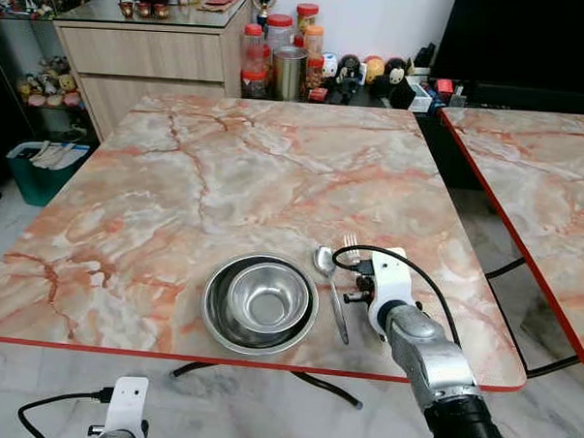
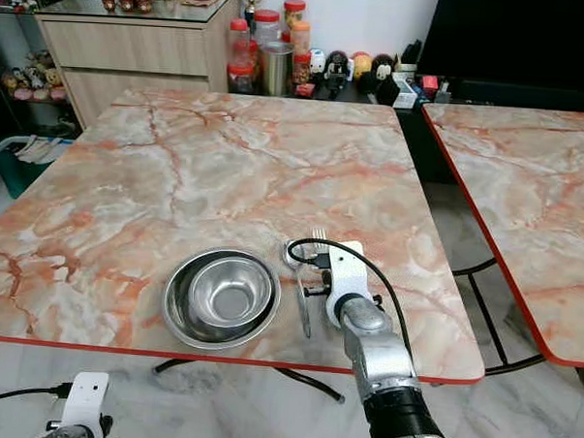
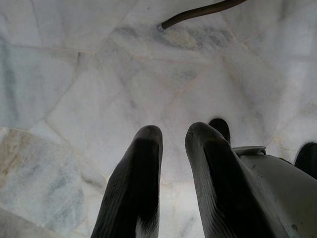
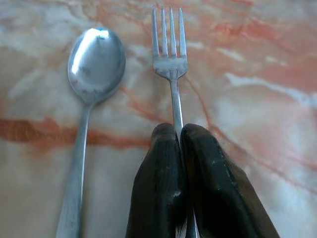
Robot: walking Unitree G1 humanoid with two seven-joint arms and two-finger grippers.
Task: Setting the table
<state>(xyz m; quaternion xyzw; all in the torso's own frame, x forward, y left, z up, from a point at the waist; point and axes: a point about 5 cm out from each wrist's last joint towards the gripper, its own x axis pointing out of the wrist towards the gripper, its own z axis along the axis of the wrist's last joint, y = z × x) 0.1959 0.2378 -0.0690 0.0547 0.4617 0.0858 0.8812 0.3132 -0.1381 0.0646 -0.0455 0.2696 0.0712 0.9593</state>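
Two nested steel bowls sit near the front edge of the marble table. Just right of them lies a spoon, bowl end pointing away from me. A fork lies parallel to the spoon's right, tines pointing away. My right gripper is shut on the fork's handle, low against the tabletop; its white wrist covers the handle in the eye views. My left gripper hangs below the table over the floor tiles, fingers slightly apart and holding nothing.
A second marble table stands to the right across a narrow gap. Behind the table are a wooden cabinet, jars and figurines. A teal bin sits on the floor at the left. A black cable loops off my right wrist.
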